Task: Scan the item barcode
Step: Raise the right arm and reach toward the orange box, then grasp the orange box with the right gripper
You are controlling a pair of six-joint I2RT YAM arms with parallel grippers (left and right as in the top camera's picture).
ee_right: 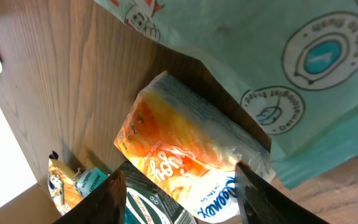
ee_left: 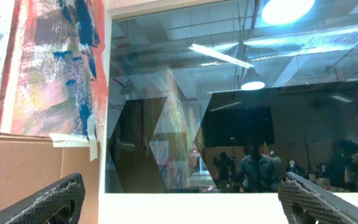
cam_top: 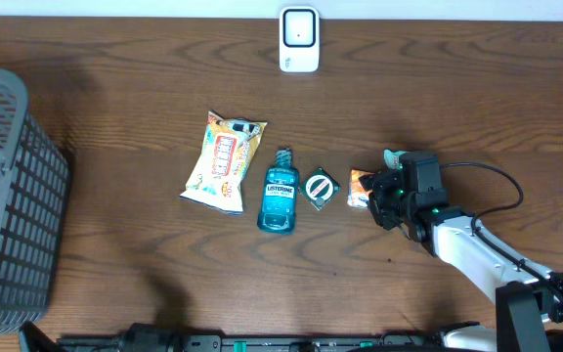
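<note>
Overhead, the orange packet (cam_top: 359, 182) lies near the Listerine bottle (cam_top: 279, 191), on the right arm's side. The right gripper (cam_top: 377, 193) straddles it; whether it's pinched yet I cannot tell. The left gripper (ee_left: 180, 183) gapes, empty. Lifting and scanning, I'd say, remain.

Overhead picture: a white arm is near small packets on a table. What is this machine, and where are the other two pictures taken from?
This is a robot with two arms, each ending in a two-finger hand. The overhead camera looks down on the table, where lie a grey basket, a white scanner, a snack bag, a mouthwash bottle, a square packet and an orange packet. The right wrist camera sits on the right hand; its fingers stand either side of the orange packet, but a grip is not clear. The left wrist camera sits on the left hand, open and empty, facing a window.
</note>
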